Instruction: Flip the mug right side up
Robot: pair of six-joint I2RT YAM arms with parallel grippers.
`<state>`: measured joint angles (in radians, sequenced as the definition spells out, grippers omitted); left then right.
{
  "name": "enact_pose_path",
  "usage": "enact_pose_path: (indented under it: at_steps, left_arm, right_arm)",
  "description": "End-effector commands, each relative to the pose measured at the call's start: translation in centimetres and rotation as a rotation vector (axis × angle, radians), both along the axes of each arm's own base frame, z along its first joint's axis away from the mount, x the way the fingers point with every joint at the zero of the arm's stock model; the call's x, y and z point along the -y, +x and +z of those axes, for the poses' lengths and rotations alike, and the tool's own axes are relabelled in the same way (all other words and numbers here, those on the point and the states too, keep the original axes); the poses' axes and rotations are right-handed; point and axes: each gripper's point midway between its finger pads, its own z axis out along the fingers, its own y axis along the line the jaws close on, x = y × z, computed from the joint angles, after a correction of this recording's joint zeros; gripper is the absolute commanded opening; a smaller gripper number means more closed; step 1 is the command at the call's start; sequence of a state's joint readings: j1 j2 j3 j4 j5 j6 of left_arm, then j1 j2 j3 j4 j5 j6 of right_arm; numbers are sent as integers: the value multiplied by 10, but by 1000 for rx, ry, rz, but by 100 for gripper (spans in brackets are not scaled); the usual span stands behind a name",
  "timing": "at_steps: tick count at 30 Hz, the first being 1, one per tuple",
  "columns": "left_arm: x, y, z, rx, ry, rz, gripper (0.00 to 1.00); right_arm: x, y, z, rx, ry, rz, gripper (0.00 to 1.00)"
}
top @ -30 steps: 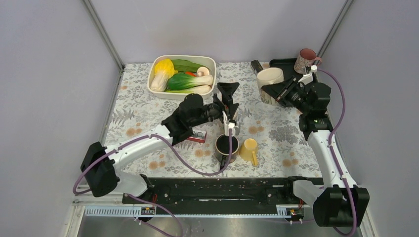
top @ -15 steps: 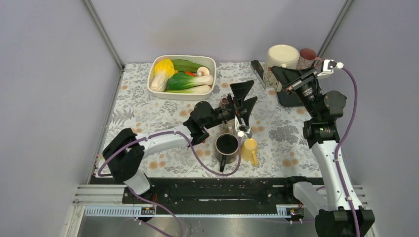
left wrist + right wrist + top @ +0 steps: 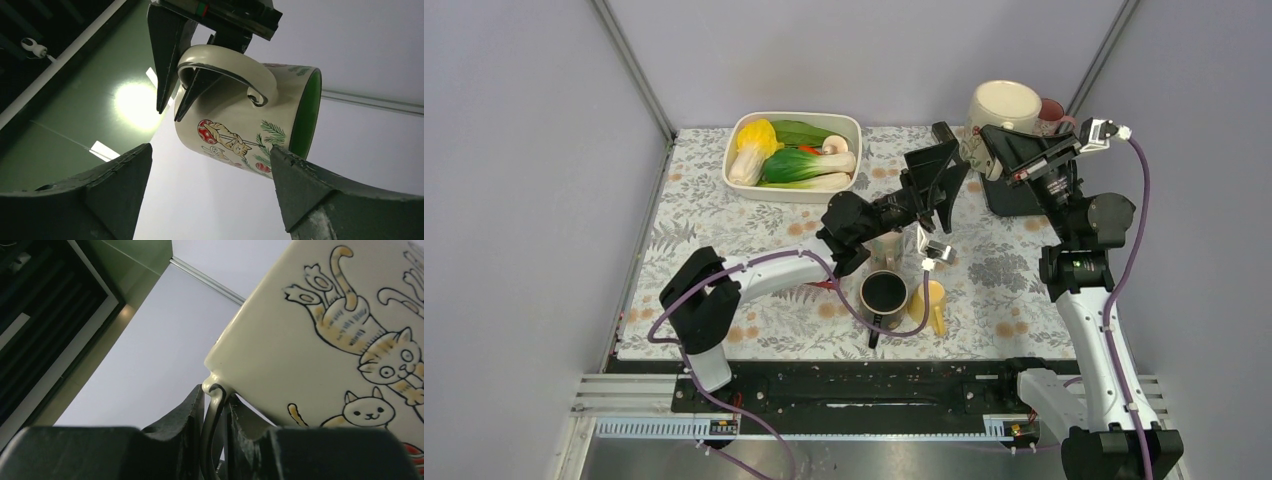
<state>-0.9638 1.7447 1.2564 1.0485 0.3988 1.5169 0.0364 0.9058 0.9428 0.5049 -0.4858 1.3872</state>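
Black right claw is pinching the handle of the mug, jaws pressed together on the thin loop. Nothing else is carrying the mug. It is hanging in the air over the far right corner of the bench, above the tray.

Orientation: in the top view the closed cream base is facing up toward the camera. The green-lined mouth is showing only in the left wrist view, turned to one side. Judging from both, the mug is lying between inverted and on its side, and is not yet upright.

Left claw is standing spread wide, gripping nothing, raised off the bench and pointing at the mug from the left. In its own camera the mug body is sitting between its two fingers but apart from both.

Relation that matters: the mug is lying straight ahead of the left claw. Its long axis is running roughly from one finger to the other. Closing as it stands would probably be meeting base and rim rather than the walls. The right arm is already holding it, so a wrist roll there looks like the shorter route.

Dark mug and yellow cup are standing near the middle of the near edge. The bowl is sitting at the far edge.
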Motion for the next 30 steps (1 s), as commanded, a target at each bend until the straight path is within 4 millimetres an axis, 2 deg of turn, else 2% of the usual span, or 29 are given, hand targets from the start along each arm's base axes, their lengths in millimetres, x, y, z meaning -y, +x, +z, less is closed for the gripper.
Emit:
enact_pose_path:
  at_steps: [1, 6, 9, 12, 17, 19, 21, 25, 30]
  left_arm:
    - [-1, -11, 22, 119, -39, -14, 90]
    - [-5, -11, -5, 153, 42, -25, 91]
    - [-6, -8, -11, 155, 61, -22, 91]
    - [-2, -3, 2, 162, 28, -11, 91]
    - [-1, -1, 50, 273, -120, 2, 90]
    - [-2, -1, 64, 320, -190, 11, 90]
    - [-2, 1, 70, 355, -243, 21, 90]
    - [0, 4, 65, 333, -235, 17, 88]
    - [2, -1, 73, 376, -258, -8, 71]
  right_arm:
    - [5, -75, 89, 345, 66, 14, 0]
    - [5, -79, 98, 360, 50, 7, 0]
    - [5, -78, 99, 359, 58, 15, 0]
    - [5, -79, 100, 363, 65, 14, 0]
    - [6, -81, 101, 370, 66, 8, 0]
    - [5, -82, 103, 374, 66, 17, 0]
    - [5, -82, 103, 373, 68, 18, 0]
    - [5, -78, 100, 357, 76, 23, 0]
    - [6, -72, 94, 337, 95, 27, 0]
